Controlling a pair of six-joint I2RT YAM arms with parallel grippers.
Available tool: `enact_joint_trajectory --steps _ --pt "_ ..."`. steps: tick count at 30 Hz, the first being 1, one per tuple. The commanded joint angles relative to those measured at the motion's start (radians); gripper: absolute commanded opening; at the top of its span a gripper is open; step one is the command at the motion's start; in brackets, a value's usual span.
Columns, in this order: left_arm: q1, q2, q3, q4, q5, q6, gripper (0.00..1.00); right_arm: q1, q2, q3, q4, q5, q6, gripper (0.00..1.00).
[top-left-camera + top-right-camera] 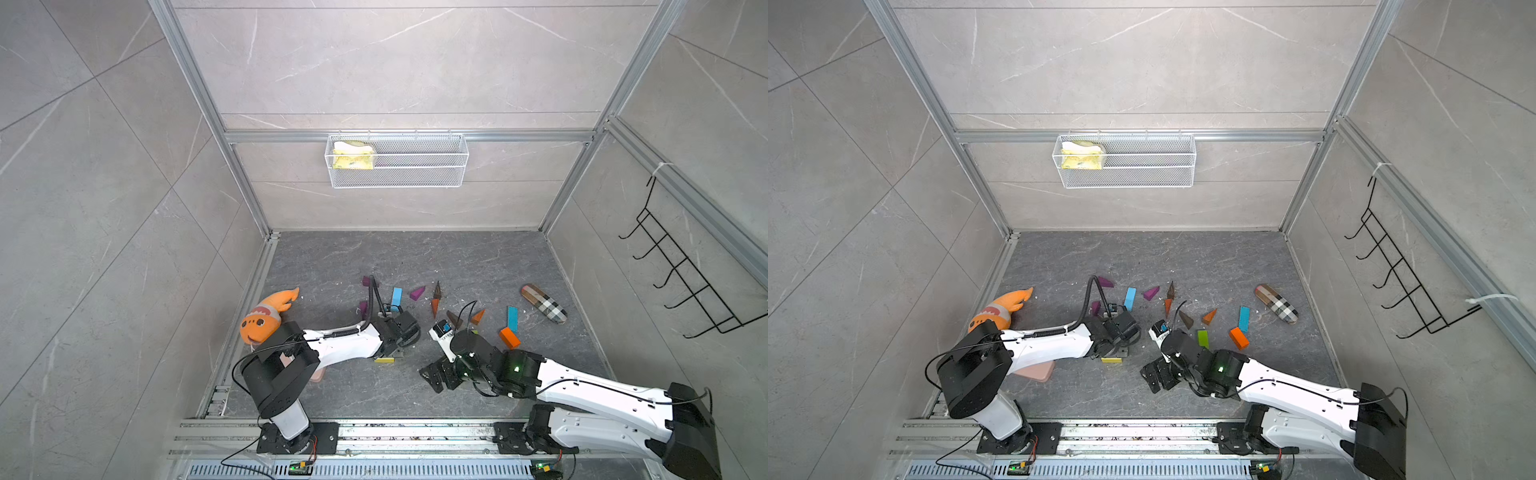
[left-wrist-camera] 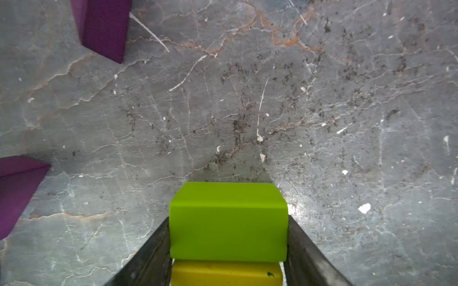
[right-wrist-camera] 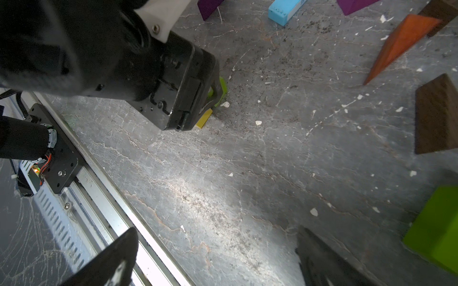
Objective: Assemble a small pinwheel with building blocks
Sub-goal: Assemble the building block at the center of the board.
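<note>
**Green brick set against the yellow one**

In both top views, low and centre in frame, the left gripper (image 1: 390, 355) bends down over a yellow brick (image 1: 383, 360) on the floor (image 1: 415, 257). Just to its right, the right gripper (image 1: 1154, 376) hangs spread wide, holding nothing.

From the left wrist, the fingers (image 2: 304, 247) clamp a green brick (image 2: 228, 222) on both sides, right against the yellow one.

From the right wrist, an orange wedge (image 3: 401, 42) lies well apart.

This looks like an early joining step. Next comes letting go without nudging the pair, then fetching a wedge.

On the floor lie a green brick (image 2: 228, 222), yellow brick (image 2: 226, 274), plaid pouch (image 1: 544, 303).
</note>
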Motion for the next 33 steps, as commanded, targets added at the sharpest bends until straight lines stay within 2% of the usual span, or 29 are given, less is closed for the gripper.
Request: enact_joint_trajectory --steps 1,9,13,18,28,33 --pt "-0.008 0.008 -0.01 0.0 0.0 -0.012 0.66 -0.006 0.008 -0.005 0.014 -0.007 0.017 1.0" --pt "-0.018 0.003 -0.004 -0.011 -0.013 -0.017 0.73 -0.006 0.001 -0.009 0.015 -0.012 0.021 1.0" --pt "-0.029 -0.006 0.002 -0.032 -0.028 -0.031 0.79 -0.007 -0.004 -0.016 0.023 -0.015 0.026 1.0" --pt "-0.041 -0.014 0.0 -0.056 -0.051 -0.056 0.82 -0.006 -0.005 -0.02 0.025 -0.02 0.029 1.0" --pt "-0.062 -0.026 -0.008 -0.093 -0.043 -0.115 0.79 -0.006 0.002 -0.023 0.033 -0.026 0.029 1.0" --pt "-0.074 -0.014 -0.003 -0.091 -0.038 -0.128 0.75 -0.006 0.013 -0.021 0.042 -0.031 0.027 1.0"
